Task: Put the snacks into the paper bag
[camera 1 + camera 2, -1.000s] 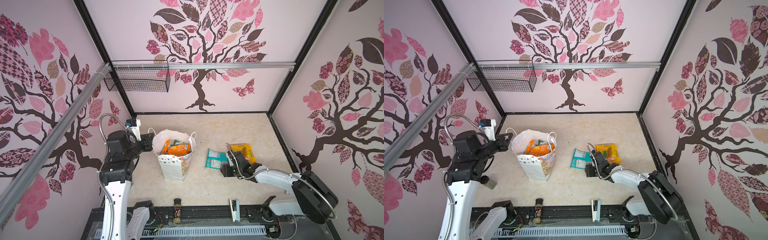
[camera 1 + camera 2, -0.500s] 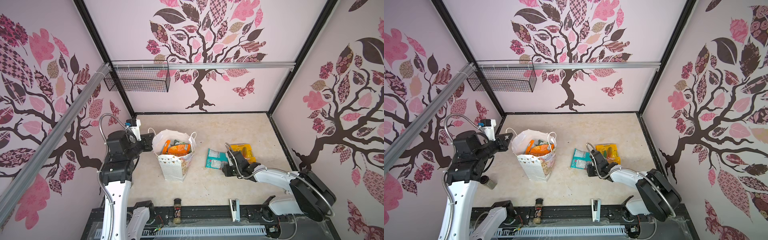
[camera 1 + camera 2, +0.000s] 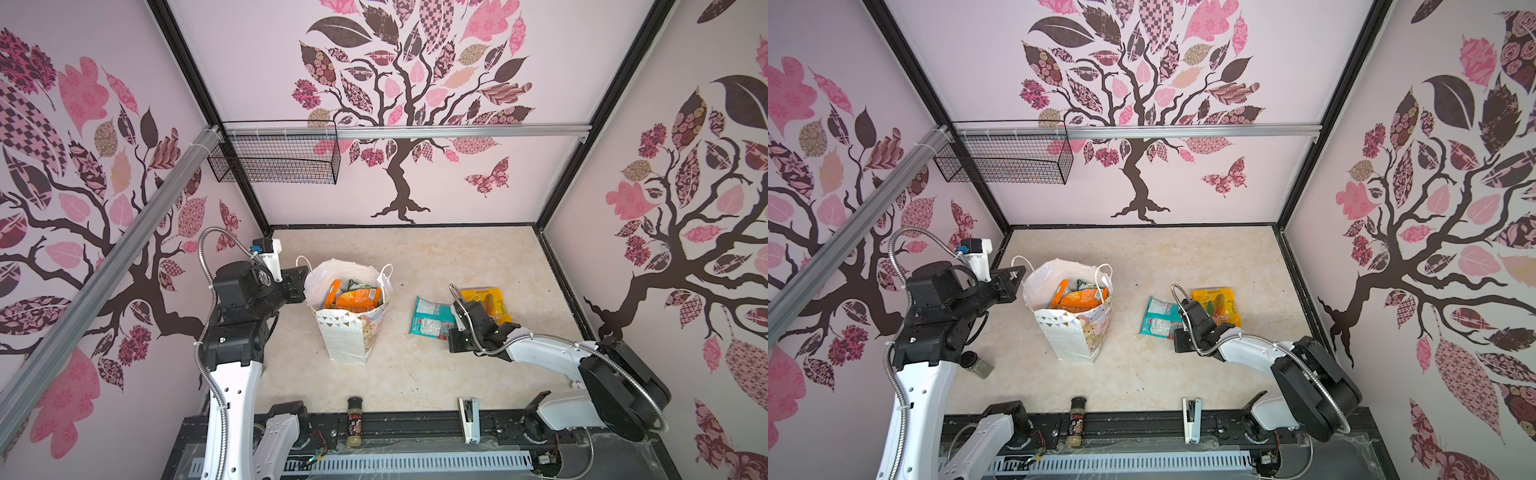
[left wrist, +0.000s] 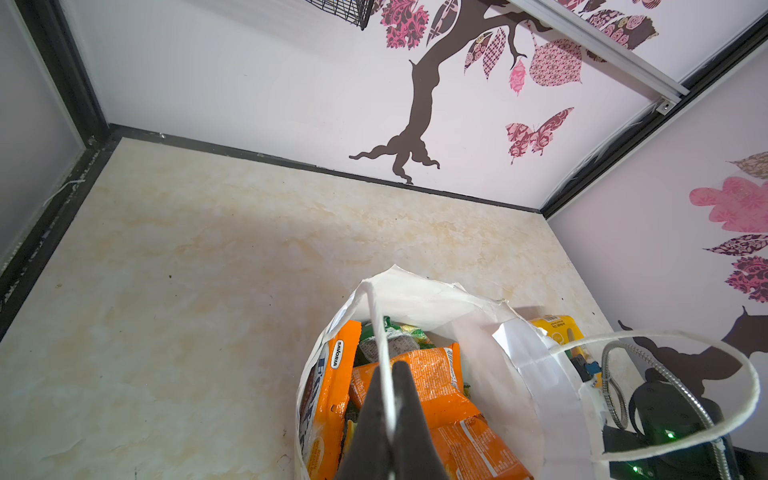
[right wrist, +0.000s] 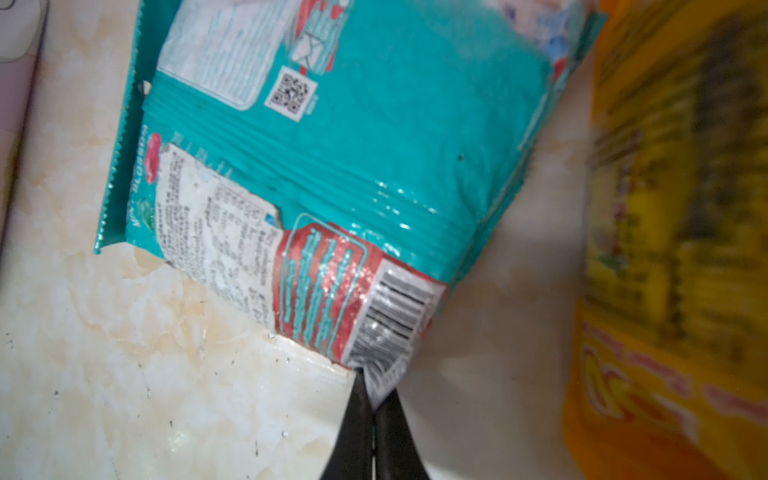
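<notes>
Teal packet (image 5: 353, 145) lies flat on the table (image 3: 436, 257), right of centre. Your right gripper (image 5: 372, 399) is pinched tight on its barcode corner, jaws almost together with only the foil between them. Yellow packet (image 3: 484, 301) lies just beside it, nearer the right wall, partly hidden by the arm in both top views. Paper bag (image 3: 353, 336) stands upright left of centre, well apart from the teal packet, with its mouth open and orange packets (image 3: 357, 299) showing inside. Your left gripper (image 4: 388, 374) is clamped on the bag's cord handle (image 4: 376, 328) at the rim nearest the left wall. Spice jar (image 3: 354, 419) and white stapler (image 3: 468, 419) lie at the table's front edge, apart from each other and from the snacks.
</notes>
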